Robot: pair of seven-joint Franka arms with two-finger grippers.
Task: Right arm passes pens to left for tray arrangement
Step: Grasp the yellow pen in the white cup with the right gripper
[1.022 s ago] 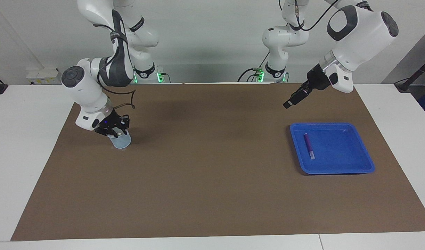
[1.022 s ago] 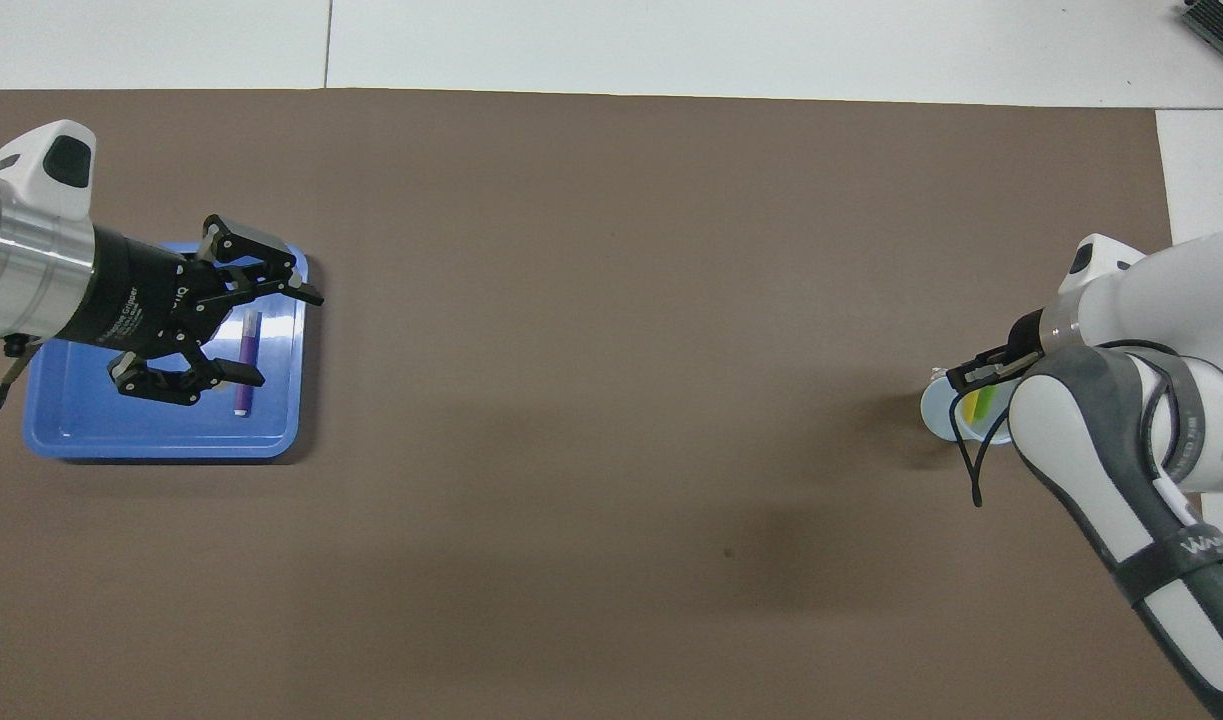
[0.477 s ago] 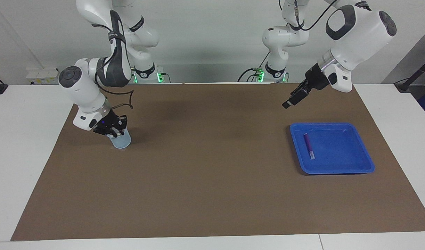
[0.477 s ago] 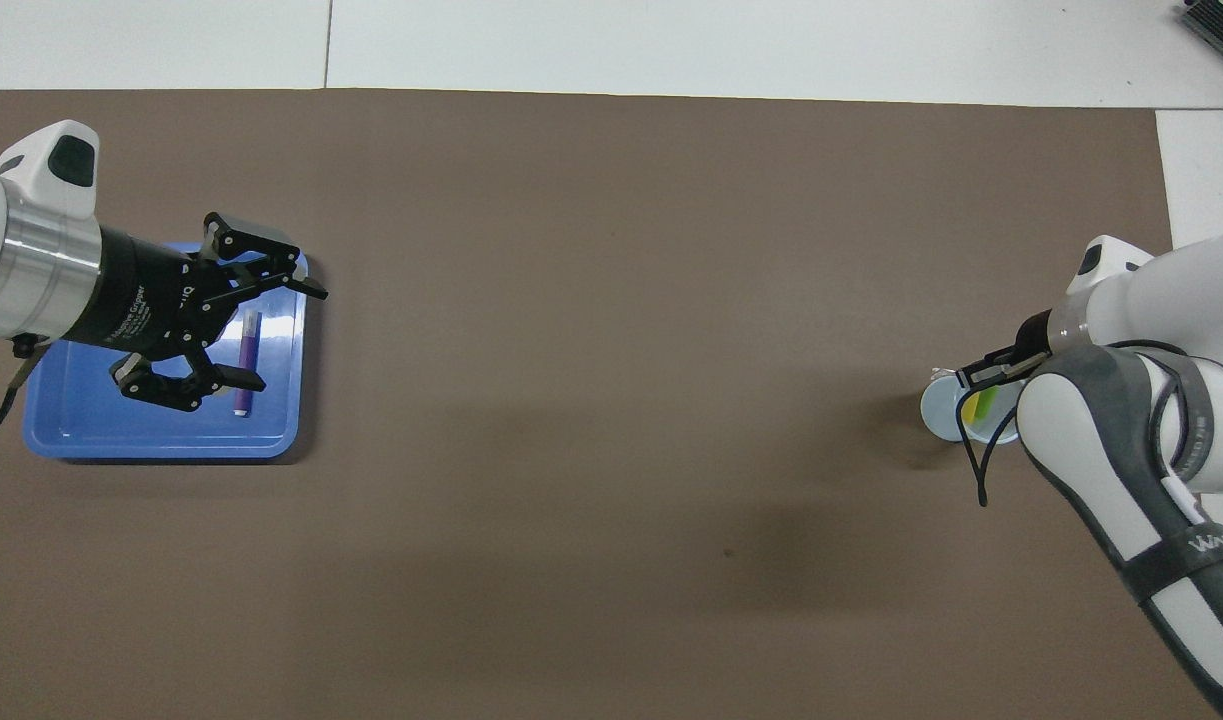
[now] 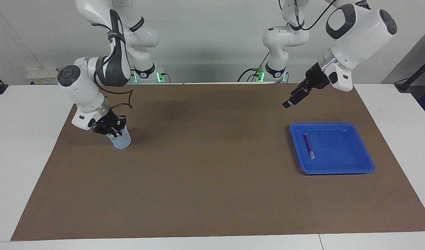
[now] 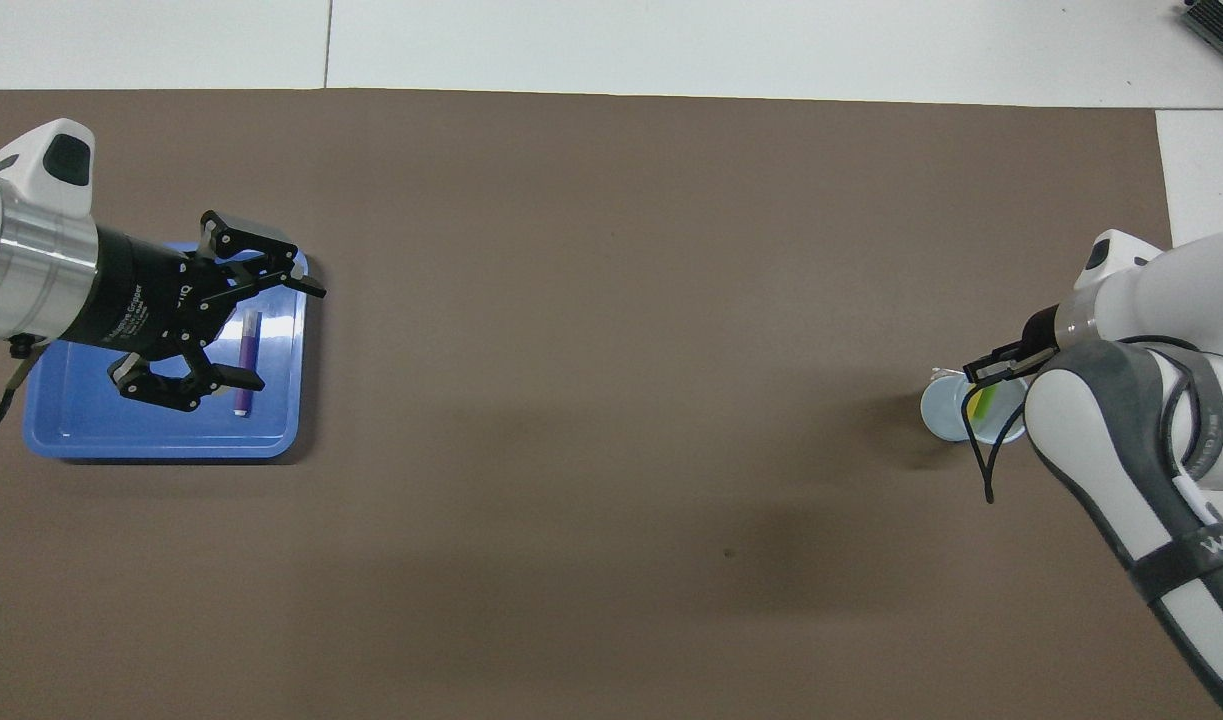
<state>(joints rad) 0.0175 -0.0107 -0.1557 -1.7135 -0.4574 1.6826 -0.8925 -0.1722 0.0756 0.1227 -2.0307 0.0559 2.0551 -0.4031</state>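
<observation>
The blue tray (image 5: 361,152) (image 6: 161,447) lies toward the left arm's end of the table. A purple pen (image 5: 308,146) (image 6: 245,362) lies in it. My left gripper (image 5: 289,101) (image 6: 286,336) is open and empty, up in the air over the tray's edge. My right gripper (image 5: 111,130) (image 6: 993,368), with its blue light, is at the mouth of a small translucent cup (image 5: 122,141) (image 6: 939,412). The green pen (image 6: 986,400) and the yellow pen (image 6: 971,408) stand in that cup, partly hidden by the gripper.
A brown mat (image 5: 205,166) covers most of the white table. The cup stands on it toward the right arm's end. The right arm's elbow (image 6: 1121,450) hangs over the mat beside the cup.
The right arm's wrist has shifted a little toward its own end of the table, with its gripper still at the cup. The left gripper has barely moved.
</observation>
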